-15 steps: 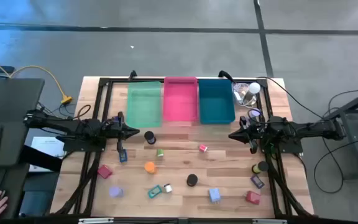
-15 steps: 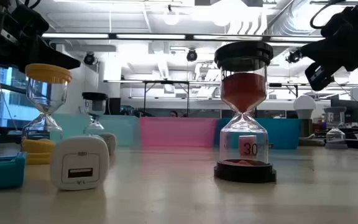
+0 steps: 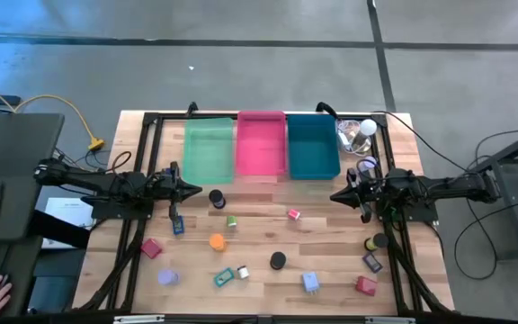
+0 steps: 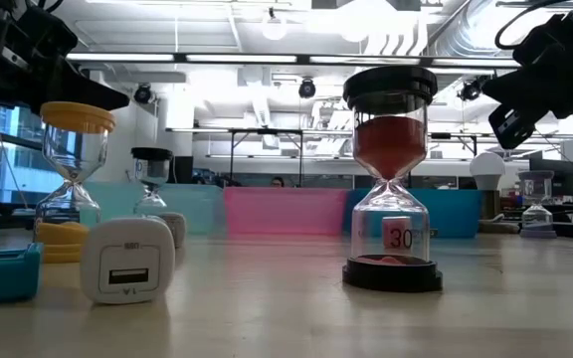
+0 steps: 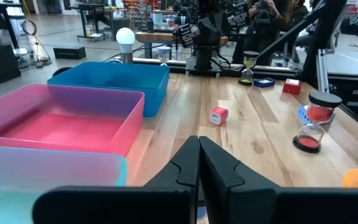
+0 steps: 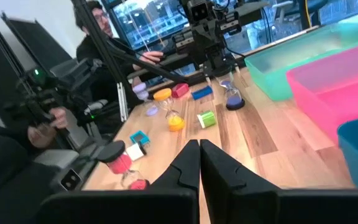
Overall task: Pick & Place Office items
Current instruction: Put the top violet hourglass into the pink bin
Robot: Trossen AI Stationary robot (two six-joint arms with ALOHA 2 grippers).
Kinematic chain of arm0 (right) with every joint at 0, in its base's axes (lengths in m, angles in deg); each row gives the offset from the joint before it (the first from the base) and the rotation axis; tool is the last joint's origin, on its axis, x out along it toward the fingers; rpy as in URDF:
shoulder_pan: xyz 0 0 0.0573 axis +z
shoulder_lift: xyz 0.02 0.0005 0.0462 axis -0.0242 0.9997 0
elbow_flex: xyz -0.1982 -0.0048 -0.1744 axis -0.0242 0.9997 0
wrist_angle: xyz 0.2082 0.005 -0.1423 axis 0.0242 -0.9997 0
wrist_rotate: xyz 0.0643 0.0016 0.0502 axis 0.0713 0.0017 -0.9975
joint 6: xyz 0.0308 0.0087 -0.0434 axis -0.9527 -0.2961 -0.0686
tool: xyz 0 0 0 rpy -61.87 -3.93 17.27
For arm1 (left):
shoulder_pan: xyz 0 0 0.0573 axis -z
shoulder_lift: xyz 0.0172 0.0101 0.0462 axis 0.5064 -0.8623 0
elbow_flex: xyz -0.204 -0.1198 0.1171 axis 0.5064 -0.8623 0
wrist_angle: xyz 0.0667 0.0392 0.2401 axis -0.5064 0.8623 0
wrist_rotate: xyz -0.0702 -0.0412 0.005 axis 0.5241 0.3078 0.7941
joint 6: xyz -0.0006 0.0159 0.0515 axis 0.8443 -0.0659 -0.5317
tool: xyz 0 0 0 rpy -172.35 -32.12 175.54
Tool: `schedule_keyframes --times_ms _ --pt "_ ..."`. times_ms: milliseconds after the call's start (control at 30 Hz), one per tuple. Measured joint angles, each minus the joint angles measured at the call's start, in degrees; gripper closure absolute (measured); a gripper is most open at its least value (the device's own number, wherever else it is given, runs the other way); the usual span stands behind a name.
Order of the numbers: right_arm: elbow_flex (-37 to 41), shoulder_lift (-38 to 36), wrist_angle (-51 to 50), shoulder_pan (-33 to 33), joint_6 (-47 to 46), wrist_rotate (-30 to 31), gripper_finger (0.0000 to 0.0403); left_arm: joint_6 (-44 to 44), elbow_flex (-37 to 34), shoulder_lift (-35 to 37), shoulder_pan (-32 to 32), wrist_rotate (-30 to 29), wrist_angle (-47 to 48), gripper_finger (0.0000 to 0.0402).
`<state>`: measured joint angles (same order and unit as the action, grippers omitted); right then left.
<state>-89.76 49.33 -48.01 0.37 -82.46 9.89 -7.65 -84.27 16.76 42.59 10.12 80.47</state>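
Pale wooden planks formed the bench, where the office items lay scattered on its near half: small hourglasses such as a black-capped one, a red block and a white charger cube. Three smooth rectangular trays, green, pink and teal, stood along the far edge. The left pincer and right pincer hovered fully closed, holding nothing.

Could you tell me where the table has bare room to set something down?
Bare wood lies between the pink tray and the black-capped hourglass, flanked by the shut left gripper and right gripper. The front strip is crowded with office items.
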Motion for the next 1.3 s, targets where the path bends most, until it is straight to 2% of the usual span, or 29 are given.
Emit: schedule_keyframes --times_ms 333,533,667,767,900,967,1100,1300 --pt "0.0 0.0 0.4 0.0 0.9 0.1 0.0401 -0.2 0.0 0.0 0.0 0.0 -0.8 0.0401" --pt "-0.1 0.0 0.6 0.0 2.0 4.3 0.039 2.0 0.0 0.0 0.0 0.0 -1.1 0.0401" --pt "-1.2 0.2 -0.9 0.0 1.6 4.4 0.0346 0.6 0.0 0.0 0.0 0.0 -3.9 0.0401" --pt "-2.9 0.6 -0.5 0.0 1.3 4.5 0.0299 -2.5 0.0 0.0 0.0 -0.1 -5.6 0.0399" --pt "-6.9 2.4 -1.0 0.0 2.3 4.6 0.0237 -2.3 0.3 0.0 0.0 -1.3 -5.6 0.0381" --pt "-10.0 4.1 -4.6 0.0 2.5 5.5 0.0213 -2.2 0.3 0.0 0.0 -1.3 -5.6 0.0364" --pt "-18.6 9.2 -15.6 0.0 3.4 11.6 0.0181 -2.2 0.3 0.0 0.0 -0.5 -5.8 0.0318" --pt "-34.7 20.2 -40.2 0.0 -5.9 25.3 0.0171 -2.0 0.3 0.0 0.0 0.7 -7.2 0.0263"
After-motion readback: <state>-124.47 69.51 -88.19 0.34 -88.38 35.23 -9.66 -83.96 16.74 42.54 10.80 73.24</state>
